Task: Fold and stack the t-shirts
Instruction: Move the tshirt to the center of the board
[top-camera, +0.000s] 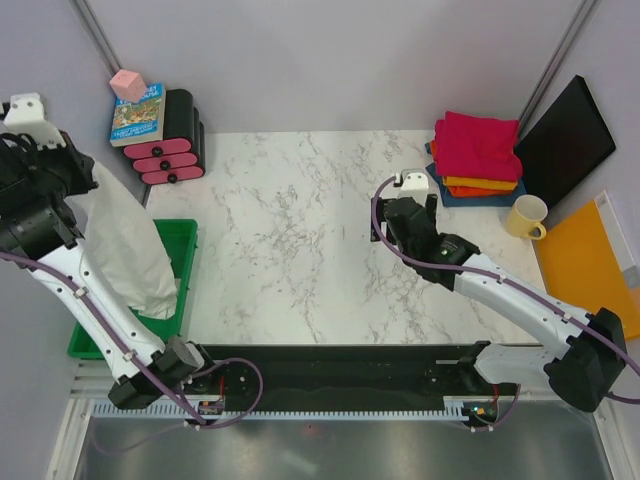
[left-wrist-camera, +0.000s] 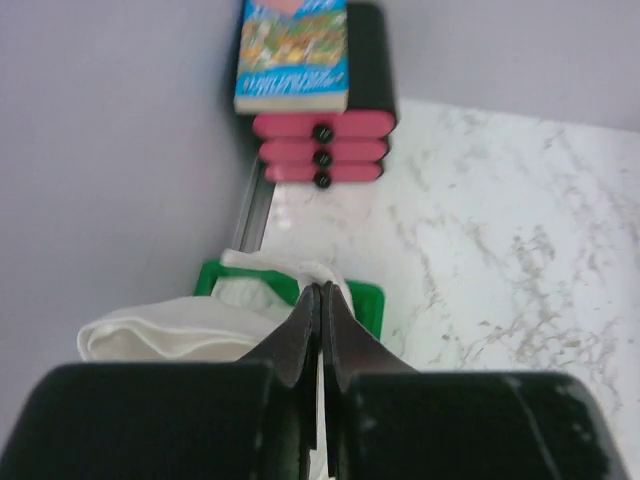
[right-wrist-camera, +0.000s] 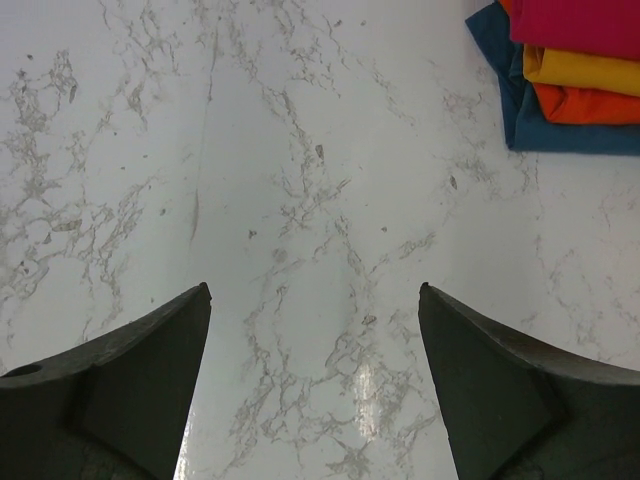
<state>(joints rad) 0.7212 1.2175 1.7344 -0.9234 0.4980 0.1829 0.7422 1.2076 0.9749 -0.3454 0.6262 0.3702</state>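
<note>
White shirt (top-camera: 125, 245): I see it hanging in a long, wrinkled drape at the left edge of the desk. Its lower end reaches into the green bin (top-camera: 178, 262). On my left wrist view it shows as a bunched fold (left-wrist-camera: 170, 335) just under the fingertips.
Left jaws: pressed together with the white shirt pinched between them, held up high by the left wall.
Stack: I count four folded shirts at the far right corner of the desk. Magenta (top-camera: 478, 143) is on top, then yellow (right-wrist-camera: 585, 70) and orange (right-wrist-camera: 590, 103), with dark blue (right-wrist-camera: 560, 135) at the bottom. The blue one sticks out past the others on the near-left side.
Right jaws: spread wide with nothing between them, over bare marble. They sit near the stack, on its near-left side, and are not touching it.
Desk (top-camera: 300, 250): white marble pattern, bare through the middle.
Bin: sits at the desk's left edge and is partly hidden by the shirt.
Mug (top-camera: 525, 216): pale yellow, just beside the stack on its near-right side.
Book (top-camera: 137, 113): lies on a black and pink rack (top-camera: 172, 150) in the far left corner, with a pink cube (top-camera: 127, 84) on top of it.
Boards: a black one (top-camera: 565, 140) leans to the right of the stack, and an orange one (top-camera: 585, 265) leans against the wall at the desk's right edge.
</note>
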